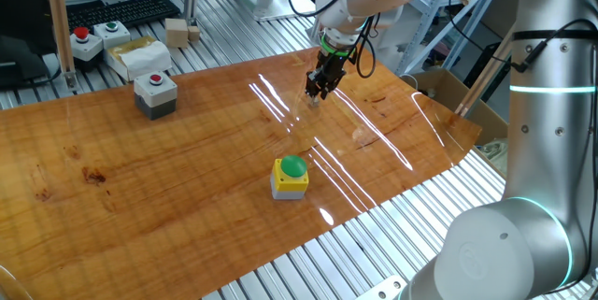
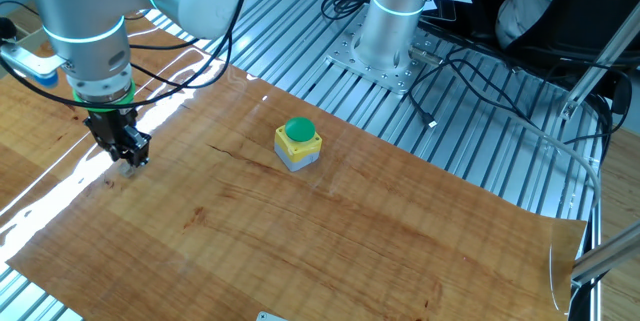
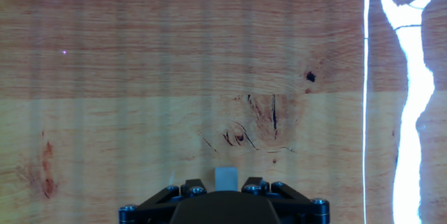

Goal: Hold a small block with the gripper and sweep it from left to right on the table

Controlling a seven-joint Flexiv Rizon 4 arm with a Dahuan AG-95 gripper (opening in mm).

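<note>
My gripper, black with a green ring above it, hangs low over the far right part of the orange-brown table. It also shows in the other fixed view near the table's left edge. In the hand view the small block, a tiny pale cube, sits between the black fingers just above the wood surface. The gripper is shut on it. In both fixed views the block is just visible at the fingertips.
A yellow-and-grey box with a green button stands near the table's front middle, also in the other fixed view. A grey box with a red button stands at the far left. Beyond are more button boxes, wooden blocks, a keyboard, and the aluminium frame.
</note>
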